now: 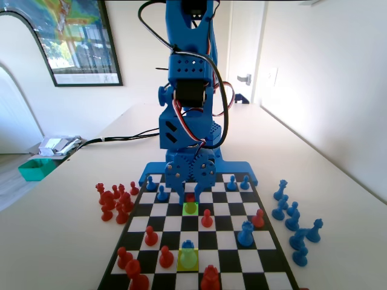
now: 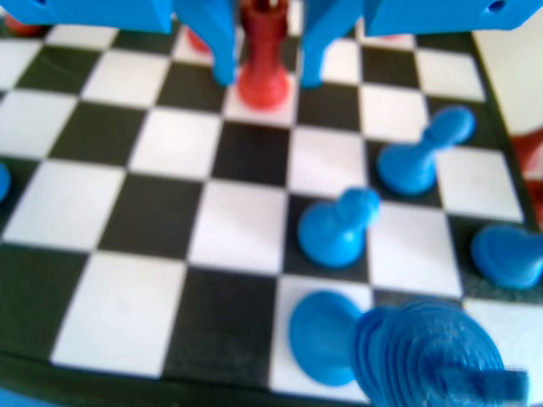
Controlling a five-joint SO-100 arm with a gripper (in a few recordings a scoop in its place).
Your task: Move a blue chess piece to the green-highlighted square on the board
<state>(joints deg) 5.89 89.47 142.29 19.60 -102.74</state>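
Hand: I see the gripper (image 1: 190, 198) down low over the board (image 1: 251, 261) at the arm's end of it; in the wrist view the gripper (image 2: 265, 80) hangs from the top edge.
Grip: closing. In the wrist view the two jaws stand apart, one on each side of a red piece (image 2: 262, 59), with a thin gap showing on both sides. They carry nothing.
Between the jaws: that red piece (image 1: 190, 197) stands upright. In the fixed view only its top shows red, and its lower part is tinted by the highlight.
Under the hand: the green-highlighted square (image 1: 190, 209) lies right below the jaws (the two highlight tints read close from here, so I call this one green with some caution).
Task piece: the blue chess piece (image 1: 188, 245) is well clear of the hand, several rows nearer the fixed camera in the same column. It stands upright on the lime-tinted square (image 1: 188, 260), and nothing touches it.
Right of the hand, fixed view: a taller blue piece (image 1: 245, 233) stands on the board, and spare blue pieces (image 1: 293, 220) stand off it on the table (image 1: 338, 199).
Left of the hand, fixed view: a cluster of red pieces (image 1: 115, 199) stands off the board.
Below the jaws, wrist view: two blue pawns (image 2: 339, 225) (image 2: 420, 153) stand on squares to the right, apart from the jaws. The picture is soft.
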